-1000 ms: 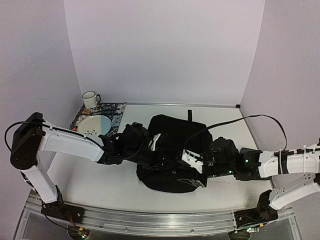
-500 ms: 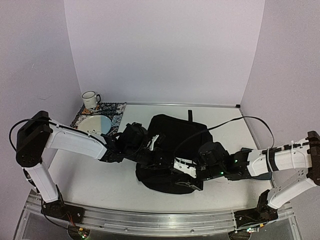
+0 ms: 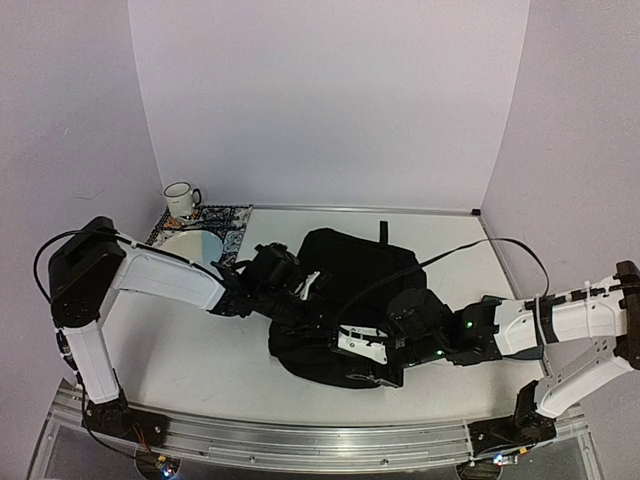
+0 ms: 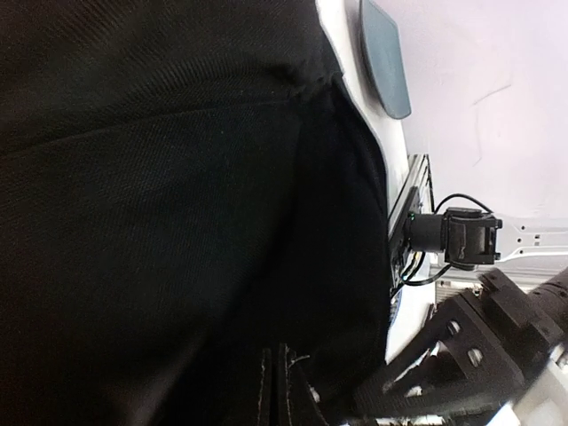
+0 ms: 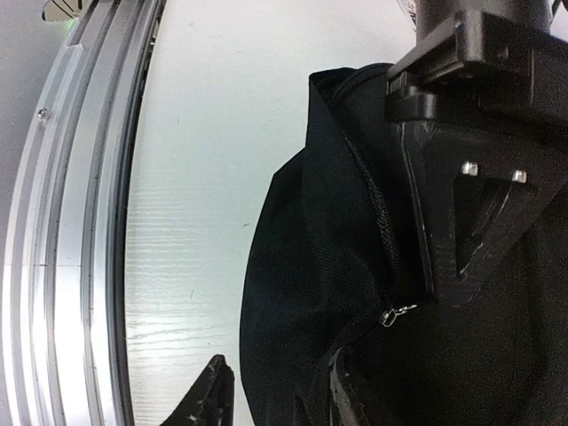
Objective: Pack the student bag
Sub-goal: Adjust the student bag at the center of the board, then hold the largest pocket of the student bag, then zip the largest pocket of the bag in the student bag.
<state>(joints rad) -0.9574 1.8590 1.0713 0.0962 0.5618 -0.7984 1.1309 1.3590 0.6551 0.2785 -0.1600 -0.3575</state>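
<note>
Student bag [image 3: 350, 290] is lying flat mid-table, black and slumped, w/ both arms reaching in over its near half. R gripper [image 5: 277, 366] is sitting at the bag's near rim, jaws apart and straddling the folded edge. Its outer finger [image 5: 213, 390] is hanging over bare table [image 5: 195, 133] just beside the fabric, and its inner finger [image 5: 344, 395] is lying against dark cloth on the opening side. Zipper track [image 5: 366, 195] is running along that rim, and the zipper pull [image 5: 397, 312] is dangling just ahead of the inner finger. L gripper [image 3: 320, 300] is reaching in from the left onto the bag's top fabric. Its jaws are together, but I can't tell whether they're pinching any cloth. In the R wrist view its black body w/ two screws is resting on the bag right next to the pull.

Hard to read:
- L wrist view is filling almost wholly w/ black weave, and its own fingers aren't making out. A teal pad [image 4: 384, 53] beyond the bag and part of the R arm at lower right are showing.
- From above, black grippers are blending into black bag, so fingertips are getting lost.
- Bag's inside isn't showing.

Sitting at far left, well apart from the bag: mug [image 3: 181, 198], plate [image 3: 190, 248], patterned mat [image 3: 232, 222]. Alu rail [image 5: 80, 222] is running along the near table edge.
</note>
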